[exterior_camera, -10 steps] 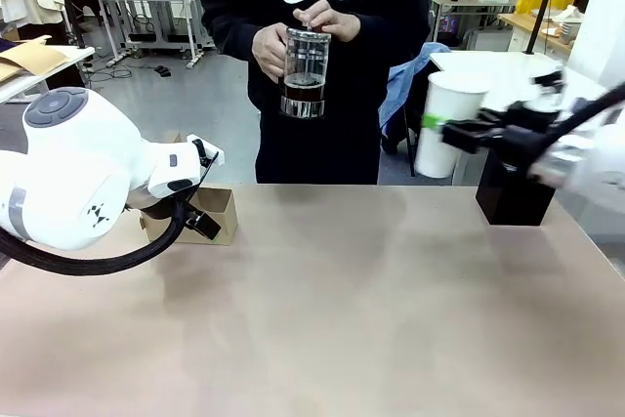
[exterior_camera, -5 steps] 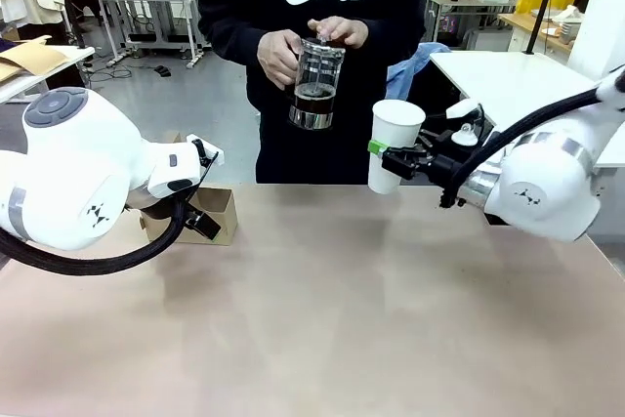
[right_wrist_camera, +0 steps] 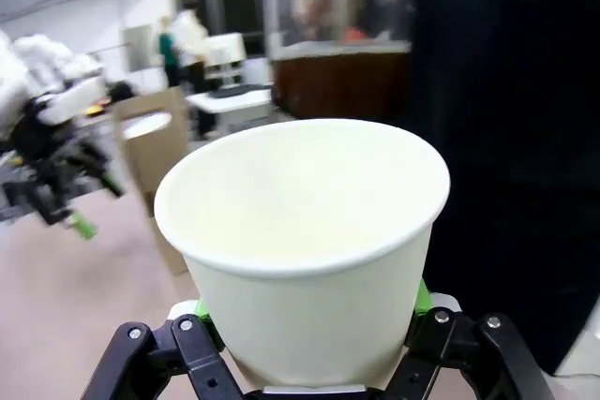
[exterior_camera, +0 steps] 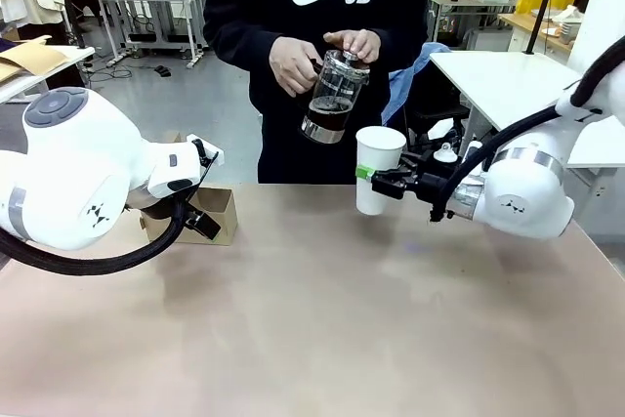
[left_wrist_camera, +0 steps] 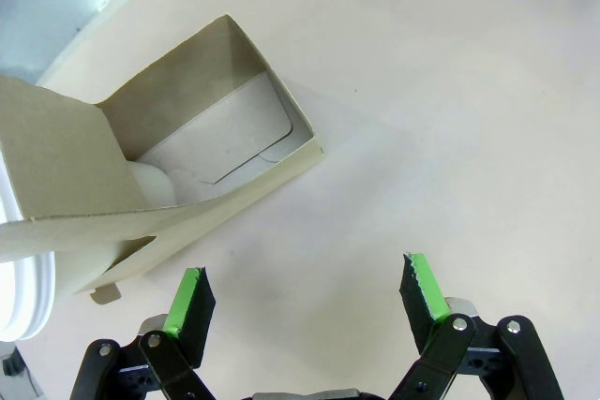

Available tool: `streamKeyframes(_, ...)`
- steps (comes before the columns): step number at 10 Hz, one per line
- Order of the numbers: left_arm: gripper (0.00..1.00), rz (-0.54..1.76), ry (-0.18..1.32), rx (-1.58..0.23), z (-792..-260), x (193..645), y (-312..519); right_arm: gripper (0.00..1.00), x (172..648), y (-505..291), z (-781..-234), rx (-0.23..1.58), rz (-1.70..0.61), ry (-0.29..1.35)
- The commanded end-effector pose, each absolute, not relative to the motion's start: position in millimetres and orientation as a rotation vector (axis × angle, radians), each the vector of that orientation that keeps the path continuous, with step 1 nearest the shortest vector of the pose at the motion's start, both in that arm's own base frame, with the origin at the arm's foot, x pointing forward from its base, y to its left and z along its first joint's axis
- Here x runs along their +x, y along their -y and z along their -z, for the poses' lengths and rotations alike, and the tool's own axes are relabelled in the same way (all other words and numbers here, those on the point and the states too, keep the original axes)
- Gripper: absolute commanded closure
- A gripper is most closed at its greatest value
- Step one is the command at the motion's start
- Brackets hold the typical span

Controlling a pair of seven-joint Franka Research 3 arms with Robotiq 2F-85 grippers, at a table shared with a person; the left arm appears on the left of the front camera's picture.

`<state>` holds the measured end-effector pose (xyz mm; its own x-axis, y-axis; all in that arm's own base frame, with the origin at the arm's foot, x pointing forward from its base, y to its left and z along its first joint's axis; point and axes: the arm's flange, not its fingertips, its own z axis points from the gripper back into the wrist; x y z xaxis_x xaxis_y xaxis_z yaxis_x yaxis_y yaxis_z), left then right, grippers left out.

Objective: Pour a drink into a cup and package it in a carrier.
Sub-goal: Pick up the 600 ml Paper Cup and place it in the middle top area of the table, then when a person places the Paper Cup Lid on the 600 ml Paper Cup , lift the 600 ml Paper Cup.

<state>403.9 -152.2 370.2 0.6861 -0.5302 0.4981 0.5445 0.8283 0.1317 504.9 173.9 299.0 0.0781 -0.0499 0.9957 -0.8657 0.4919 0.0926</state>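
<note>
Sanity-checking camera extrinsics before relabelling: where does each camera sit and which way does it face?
Front: fixed between the arms on the robot's side, facing across the table at the person with the pitcher; both arms show.
Left wrist: above the table, looking down along the open left gripper at the carrier.
Right wrist: looking along the right gripper, shut on the cup, toward the person.
Shared: front and left wrist both show the carrier; front and right wrist the cup.
</note>
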Motion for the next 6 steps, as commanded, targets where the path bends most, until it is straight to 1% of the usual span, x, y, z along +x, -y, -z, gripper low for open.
streamKeyframes(1, 0.00, 0.601, 0.550, -0.029, -370.5, 403.8, 151.5, 0.19, 507.5, -171.7, -302.6, 0.824, -0.672, 1.412)
streamKeyframes(6, 0.00, 0.601, 0.550, -0.029, -370.5, 403.8, 151.5, 0.19, 507.5, -171.7, -302.6, 0.824, -0.672, 1.412)
